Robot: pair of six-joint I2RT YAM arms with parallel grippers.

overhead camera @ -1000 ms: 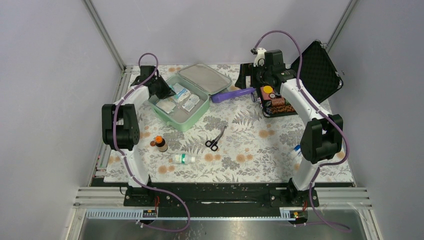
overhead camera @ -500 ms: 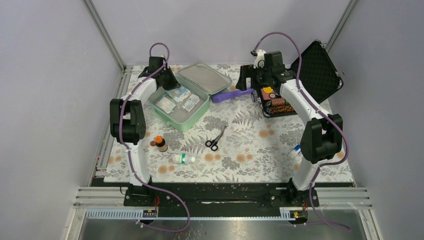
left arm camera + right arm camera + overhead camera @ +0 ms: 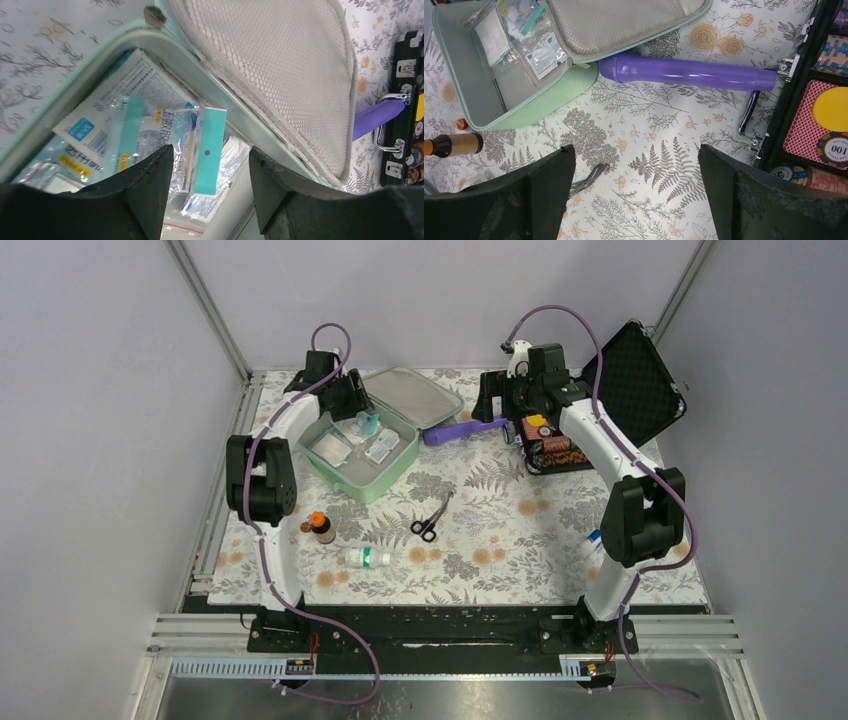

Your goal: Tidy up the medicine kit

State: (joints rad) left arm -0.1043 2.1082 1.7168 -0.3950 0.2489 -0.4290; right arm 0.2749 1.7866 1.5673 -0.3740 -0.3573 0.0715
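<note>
From above, the medicine kit (image 3: pixel 365 488) is lying open at the far left of the worktop (image 3: pixel 500 540), with the left tool (image 3: pixel 352 406) hanging over its back corner and scissors (image 3: pixel 431 518) waiting outside.

Only the left wrist view is showing that tool's jaws standing apart, pinching nothing, over a teal-headed packet (image 3: pixel 200 150) leaning near the rim. The packet is lying inside the kit, clear of the open lid (image 3: pixel 270 65).

The right wrist view is showing the right tool (image 3: pixel 635 150) gaping empty above a purple tube (image 3: pixel 689 75) lying just beside the lid.
</note>
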